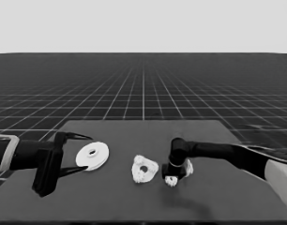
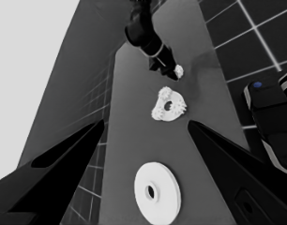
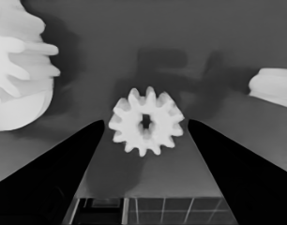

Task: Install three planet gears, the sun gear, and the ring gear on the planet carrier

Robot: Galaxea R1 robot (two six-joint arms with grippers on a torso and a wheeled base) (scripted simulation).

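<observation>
The smaller round part [image 1: 144, 169] lies mid-table with small gears sitting on it; it also shows in the left wrist view [image 2: 168, 105] and fills one edge of the right wrist view [image 3: 17, 93]. Just right of it, my right gripper [image 1: 171, 177] points down at the table, open, with a loose toothed gear [image 3: 146, 123] lying flat between its fingers. The fingertips stand either side of the gear [image 1: 170, 181] with small gaps. The larger round part [image 1: 92, 155] lies flat at the left, by my parked left gripper [image 1: 86, 153], which is open and holds nothing.
Another white part [image 1: 188, 168] lies just behind the right gripper, and appears again in the right wrist view [image 3: 272, 86]. The table's front edge runs close below the right gripper. Dark machinery with blue lights [image 2: 270, 117] sits past the table's edge.
</observation>
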